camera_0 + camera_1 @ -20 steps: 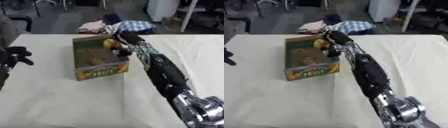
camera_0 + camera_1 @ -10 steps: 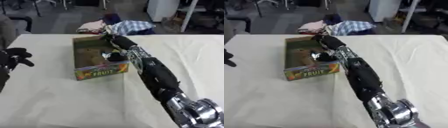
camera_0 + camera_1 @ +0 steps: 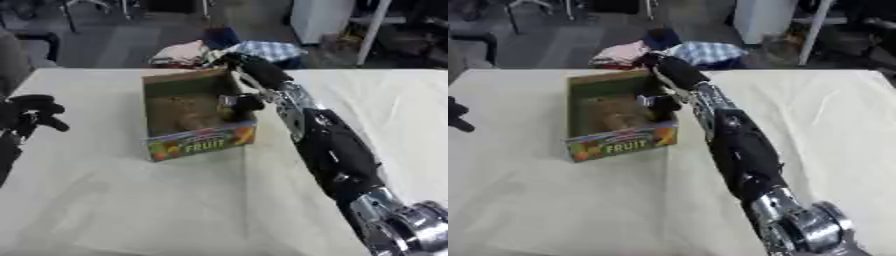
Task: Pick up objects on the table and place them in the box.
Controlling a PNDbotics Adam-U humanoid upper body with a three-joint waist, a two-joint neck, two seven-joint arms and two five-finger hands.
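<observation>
A cardboard box printed with fruit pictures and the word FRUIT on its near wall (image 3: 201, 142) stands on the cream-covered table (image 3: 157, 210), a little toward ten o'clock from the middle of the left eye view. The robot's black and silver right arm (image 3: 328, 150) runs in from five o'clock up to the box's right wall, and its right hand (image 3: 242, 104) hangs over that wall inside the box; the dark fingers look bent downward, but I cannot tell whether they hold anything. On the box floor lies a blurred brownish mass (image 3: 179, 114), just beside the hand at its nine o'clock side. The left hand (image 3: 31, 114) shows at nine o'clock near the table edge, fingers spread and holding nothing.
</observation>
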